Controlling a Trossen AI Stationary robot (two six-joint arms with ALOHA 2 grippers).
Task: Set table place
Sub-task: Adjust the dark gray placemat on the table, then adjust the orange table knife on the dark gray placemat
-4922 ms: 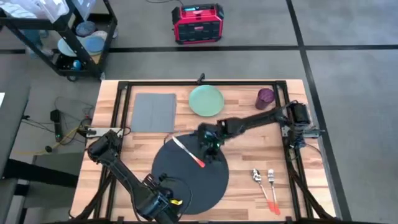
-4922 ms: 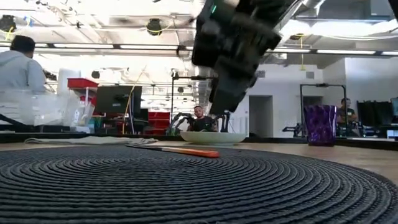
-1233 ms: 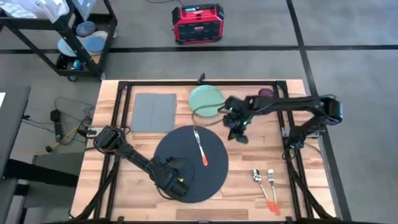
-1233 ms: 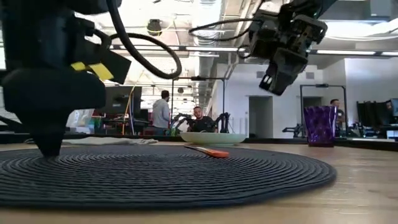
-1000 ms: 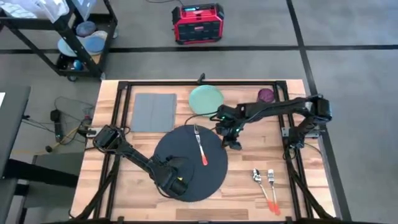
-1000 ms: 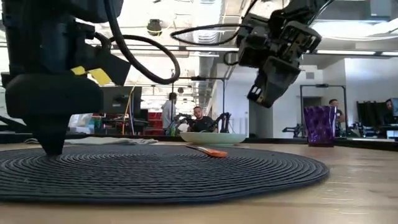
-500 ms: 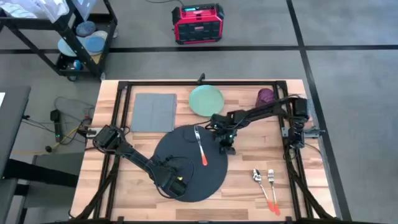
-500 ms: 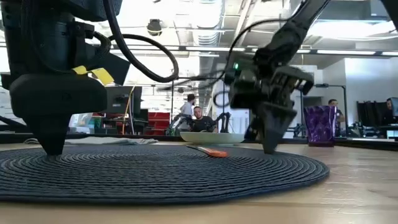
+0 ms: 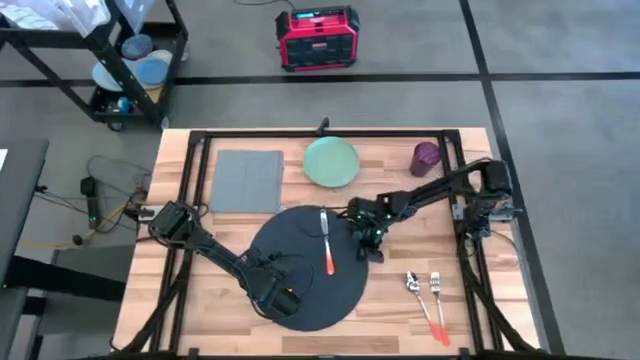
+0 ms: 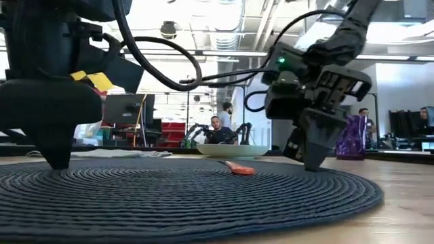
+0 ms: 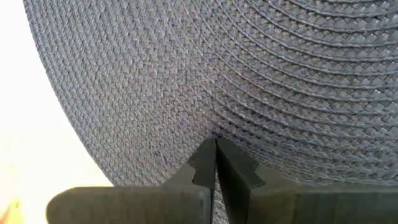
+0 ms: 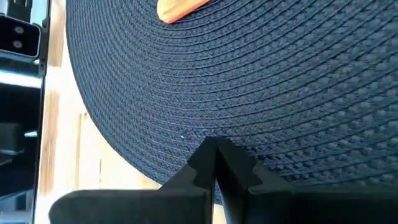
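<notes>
**Both grippers pinned to the placemat, one on each side**

The left gripper [image 9: 275, 297] stands nearest the robot's side of the table [image 9: 400, 310], its fingers pressed together with their tips down on the woven placemat [image 9: 290, 300]. The left wrist view shows the tips meeting on the weave just inside the mat's curved rim; whether they pinch any weave cannot be told. From this gripper the bulk of the round mat spreads away toward the far edge of the table and toward the other arm.

Farther across, the right gripper [image 9: 368, 243] is likewise closed, tips planted at the mat's opposite rim, with bare wood just behind it. The mat's centre lies between the two grippers, so any slide or turn of the mat looks to depend on both moving together.

Between them, nearer the right gripper, an orange-handled knife [image 9: 326, 241] lies on the mat, its long axis running near-to-far. Beyond the mat sit a grey napkin [image 9: 248, 180], a pale green plate [image 9: 331, 162] and a purple cup [image 9: 426, 158], all clear of it. A spoon [image 9: 415, 291] and fork [image 9: 437, 297] wait on the wood to the right gripper's near side.
</notes>
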